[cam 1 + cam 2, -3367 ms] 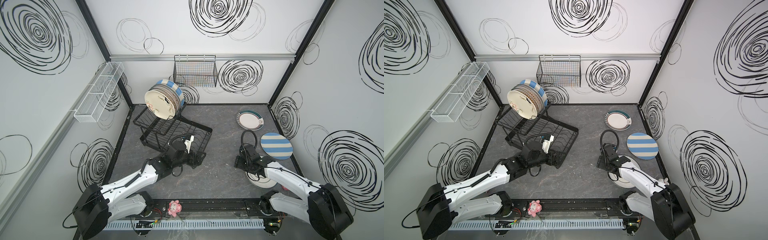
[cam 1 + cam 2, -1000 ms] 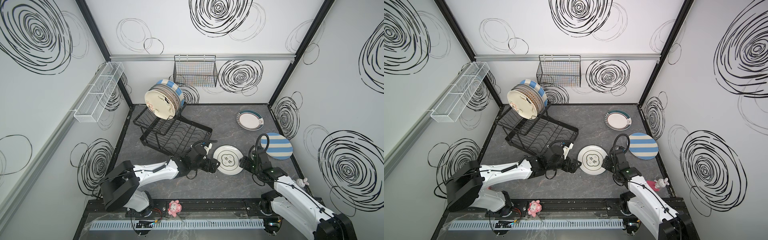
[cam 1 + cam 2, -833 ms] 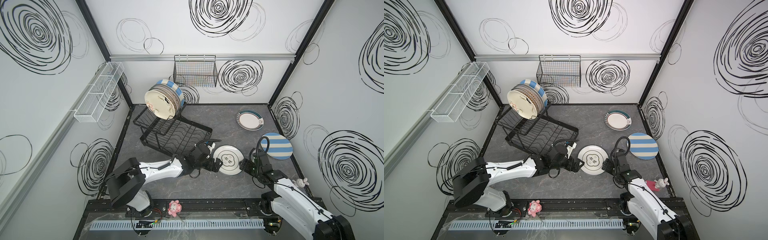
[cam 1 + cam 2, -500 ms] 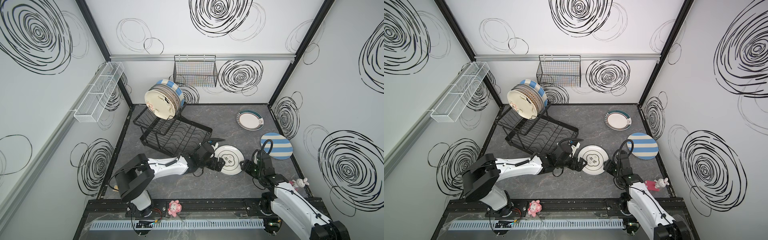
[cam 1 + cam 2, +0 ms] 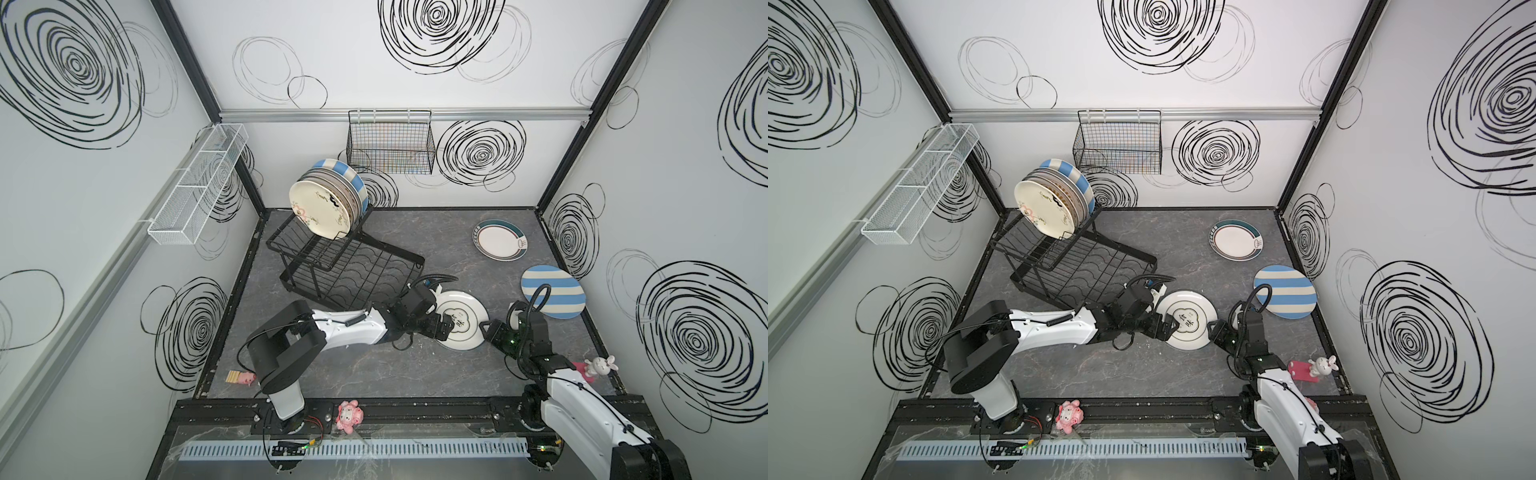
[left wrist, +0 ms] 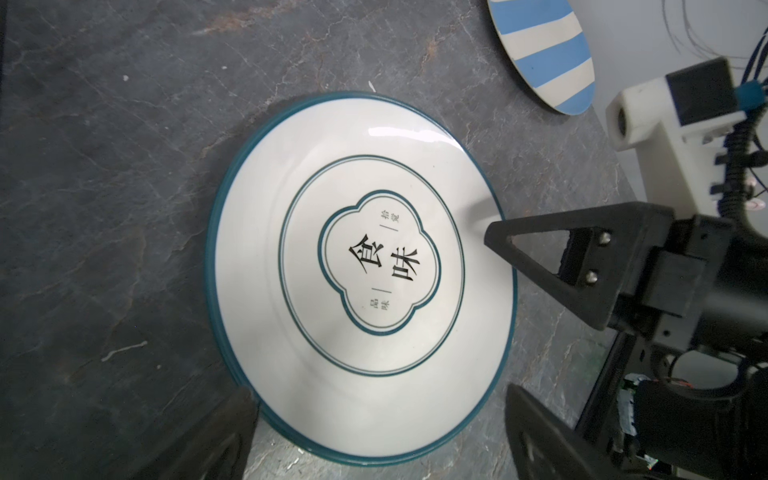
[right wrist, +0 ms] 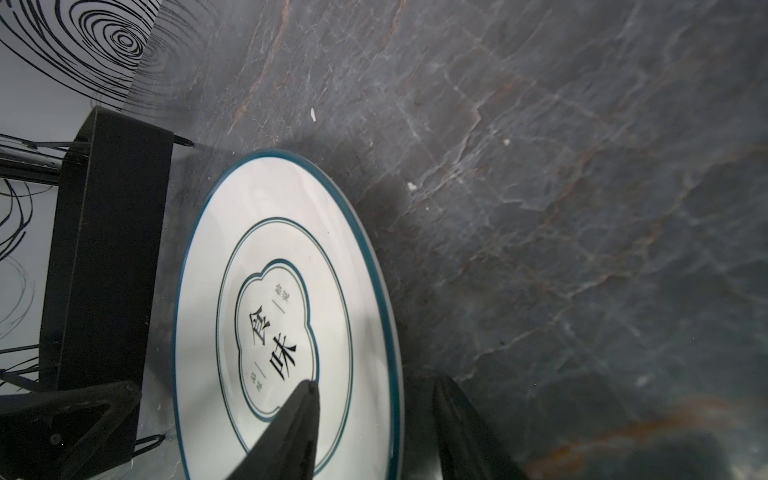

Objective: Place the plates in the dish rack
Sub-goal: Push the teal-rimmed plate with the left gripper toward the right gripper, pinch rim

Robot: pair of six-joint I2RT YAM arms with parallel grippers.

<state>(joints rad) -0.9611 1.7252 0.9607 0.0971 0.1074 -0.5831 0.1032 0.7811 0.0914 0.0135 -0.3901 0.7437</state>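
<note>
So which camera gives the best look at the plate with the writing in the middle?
The left wrist view: the plate sits in the middle of it, writing sharp. The right wrist view shows it slanted, partly behind a finger. In both top views it is small, its edge under the left gripper.

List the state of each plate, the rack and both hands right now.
left hand, open, by the rim of the character plate.
right hand, half open and closing, jaws astride that plate's rim.
character plate, face up, between both hands.
teal-rim plate, flat on the table, untouched.
striped plate, flat on the table, untouched.
racked plates, standing on edge in the upper tier.
dish rack, upright, no plates in its lower tier.
</note>
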